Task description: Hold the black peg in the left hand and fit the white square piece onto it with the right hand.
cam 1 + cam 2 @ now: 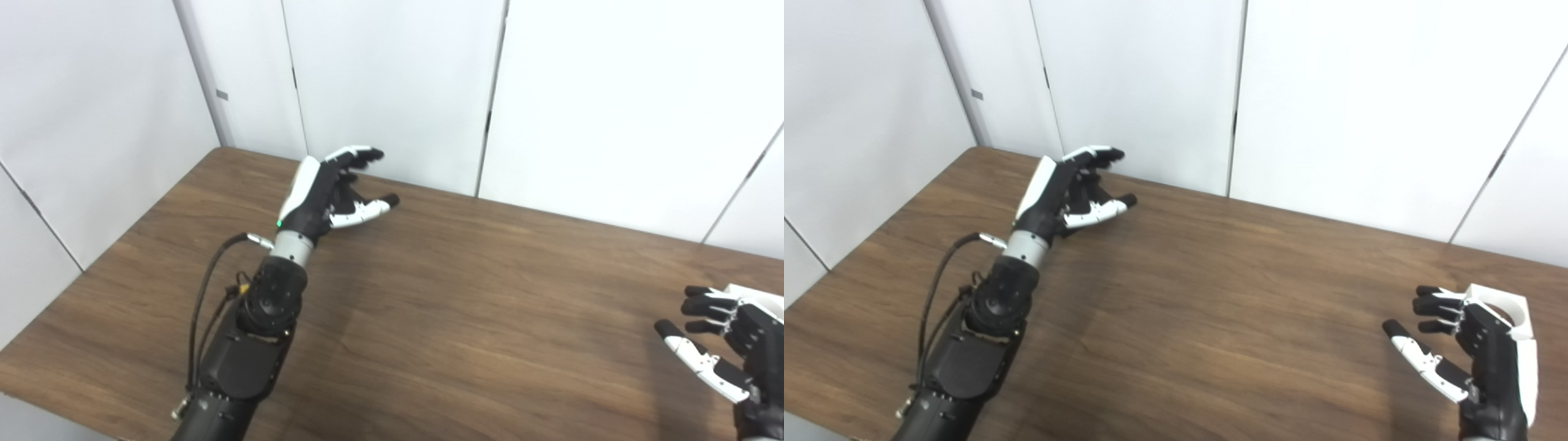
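Note:
My left hand is stretched out over the far left of the brown table, near the wall. Its fingers and thumb are apart and I see nothing held in it. No black peg shows in either view; it may be hidden behind this hand. The white square piece, with a round hole in its top, lies on the table at the right edge. My right hand is open just in front and to the left of it, palm facing left, not holding it. The hand partly hides the piece.
White wall panels stand right behind the table's far edge and along its left side. The table's front edge runs across the lower left corner.

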